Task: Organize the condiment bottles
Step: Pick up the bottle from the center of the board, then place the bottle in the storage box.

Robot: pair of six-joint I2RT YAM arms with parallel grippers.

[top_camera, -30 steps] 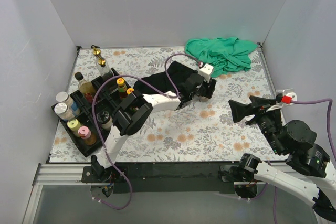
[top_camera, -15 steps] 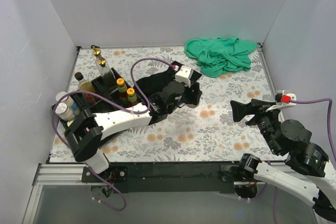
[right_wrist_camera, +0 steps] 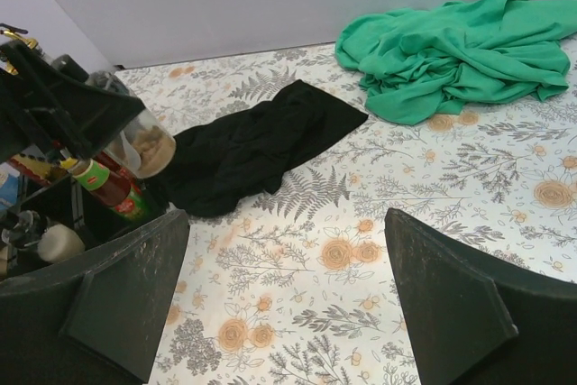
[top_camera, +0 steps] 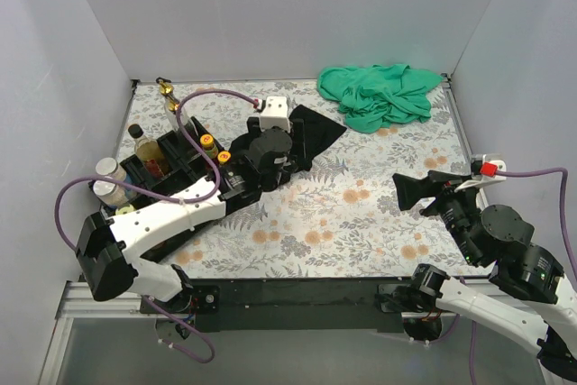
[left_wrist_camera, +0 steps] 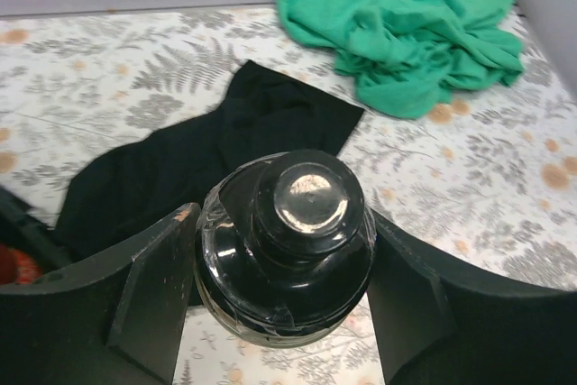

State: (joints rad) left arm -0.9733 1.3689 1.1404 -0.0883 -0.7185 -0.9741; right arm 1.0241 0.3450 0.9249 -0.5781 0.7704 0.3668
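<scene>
My left gripper is shut on a clear black-capped jar with light-brown contents, held upright above the floral mat beside the black cloth. From above, that gripper hangs just right of the black compartmented tray. The tray holds two orange-capped red sauces, an amber bottle, clear gold-spouted bottles and grey-lidded shakers. The left arm hides the tray's front part. My right gripper stands open over bare mat at the right, with nothing between its fingers.
A green cloth lies bunched at the back right. The black cloth lies spread behind the left gripper. Grey walls close in the left, back and right sides. The left arm's purple cable loops above the tray.
My left arm has swung left with the clear jar, from over the black cloth to beside the tray, and now lies across the tray's front. The right gripper has barely moved.
</scene>
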